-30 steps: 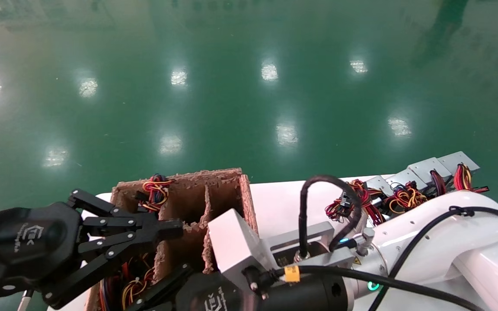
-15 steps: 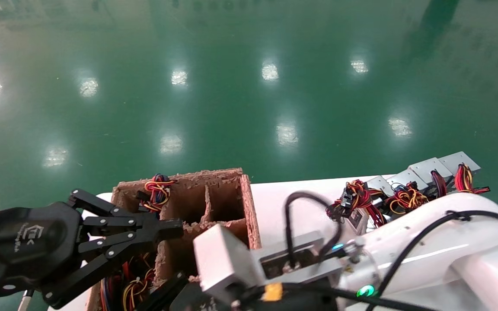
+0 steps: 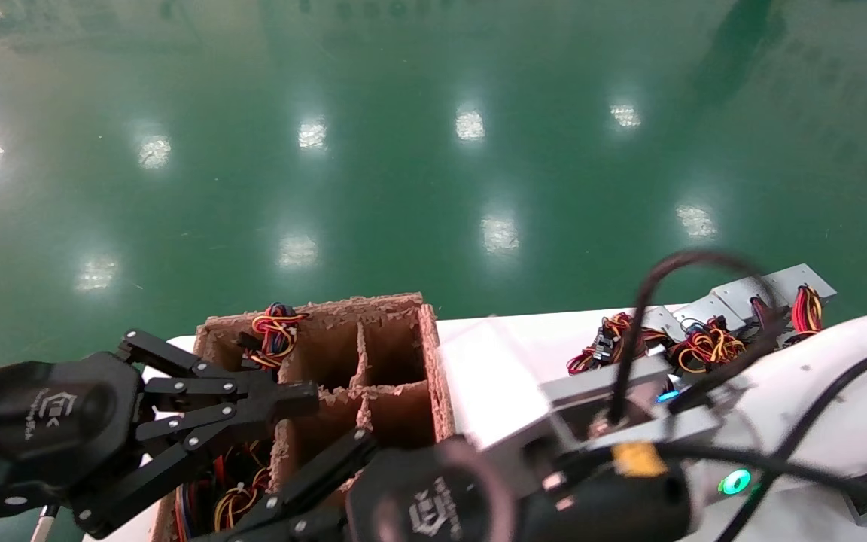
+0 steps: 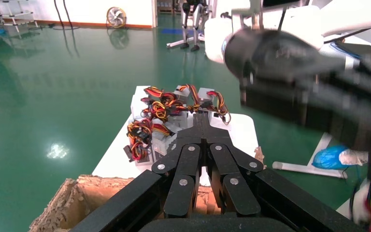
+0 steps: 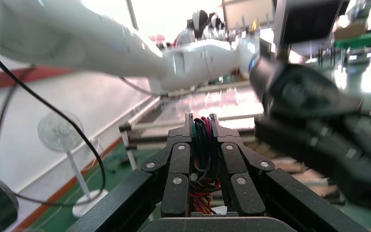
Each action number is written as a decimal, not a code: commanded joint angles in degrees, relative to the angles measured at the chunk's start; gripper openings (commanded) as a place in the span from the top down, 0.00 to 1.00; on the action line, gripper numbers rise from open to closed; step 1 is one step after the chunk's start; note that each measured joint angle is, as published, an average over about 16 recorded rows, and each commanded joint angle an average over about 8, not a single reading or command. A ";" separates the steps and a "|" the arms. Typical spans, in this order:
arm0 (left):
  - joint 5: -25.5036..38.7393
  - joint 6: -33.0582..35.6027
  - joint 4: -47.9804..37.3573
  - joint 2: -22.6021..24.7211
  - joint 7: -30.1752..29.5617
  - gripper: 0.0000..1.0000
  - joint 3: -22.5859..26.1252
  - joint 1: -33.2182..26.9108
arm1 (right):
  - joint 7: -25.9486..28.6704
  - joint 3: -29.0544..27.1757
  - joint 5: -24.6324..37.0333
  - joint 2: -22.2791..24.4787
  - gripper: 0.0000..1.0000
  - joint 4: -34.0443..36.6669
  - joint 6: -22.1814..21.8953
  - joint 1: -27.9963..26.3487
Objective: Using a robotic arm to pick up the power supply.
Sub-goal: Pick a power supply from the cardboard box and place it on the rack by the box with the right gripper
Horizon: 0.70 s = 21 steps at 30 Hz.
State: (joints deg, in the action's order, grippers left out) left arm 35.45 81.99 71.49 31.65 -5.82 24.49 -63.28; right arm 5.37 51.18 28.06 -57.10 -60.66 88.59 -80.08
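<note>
In the right wrist view my right gripper (image 5: 202, 121) is shut on a bundle of red, black and green wires (image 5: 203, 145) of a power supply; the supply's metal body is hidden below the fingers. In the head view that gripper (image 3: 253, 525) lies at the bottom edge, pointing left over the near cells of the cardboard divider box (image 3: 396, 307). My left gripper (image 3: 305, 395) hovers over the box's left side, shut and empty, also shown as the left gripper (image 4: 202, 118) in its wrist view. Several other power supplies (image 3: 734, 290) lie in a heap at the table's right.
The white table (image 3: 509, 339) holds the box (image 4: 72, 198) and the heap of supplies (image 4: 169, 140). More wire bundles (image 3: 272, 327) stick up from the box's far-left cell and fill its near-left cell. Green floor lies beyond the table's far edge.
My right arm has swung: its silver wrist block has shifted to the right and the black gripper body now shows along the bottom edge. The left arm has not moved.
</note>
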 commanded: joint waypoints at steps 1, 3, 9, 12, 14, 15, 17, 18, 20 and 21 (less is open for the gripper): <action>0.00 0.00 0.00 0.00 0.00 1.00 0.00 0.00 | 0.32 -0.66 -1.34 0.64 1.00 -0.14 0.47 -0.29; 0.00 0.00 0.00 0.00 0.00 1.00 0.00 0.00 | 0.68 -1.41 -2.95 1.30 1.00 -0.24 0.71 -0.68; 0.00 0.00 0.00 0.00 0.00 1.00 0.00 0.00 | 2.23 -3.92 -8.69 3.38 1.00 -0.83 0.85 -1.66; 0.00 0.00 0.00 0.00 0.00 1.00 0.00 0.00 | 3.35 -5.33 -12.17 4.69 1.00 -1.09 0.87 -1.76; 0.00 0.00 0.00 0.00 0.00 1.00 0.00 0.00 | 4.00 -6.17 -14.18 5.68 1.00 -1.19 0.79 -1.70; 0.00 0.00 0.00 0.00 0.00 1.00 0.00 0.00 | 4.25 -6.55 -14.98 6.26 1.00 -1.22 0.69 -1.68; 0.00 0.00 0.00 0.00 0.00 1.00 0.00 0.00 | 4.55 -7.22 -16.20 7.39 1.00 -1.22 0.43 -1.58; 0.00 0.00 0.00 0.00 0.00 1.00 0.00 0.00 | 4.66 -7.55 -16.75 7.98 1.00 -1.16 0.27 -1.50; 0.00 0.00 0.00 0.00 0.00 1.00 0.00 0.00 | 4.79 -8.18 -17.69 9.23 1.00 -0.91 -0.09 -1.31; 0.00 0.00 0.00 0.00 0.00 1.00 0.00 0.00 | 4.83 -8.52 -18.15 9.93 1.00 -0.72 -0.28 -1.18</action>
State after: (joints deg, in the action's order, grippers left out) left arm 35.45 81.99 71.49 31.65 -5.82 24.49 -63.28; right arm 10.06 42.61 9.99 -46.86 -61.14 88.34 -81.06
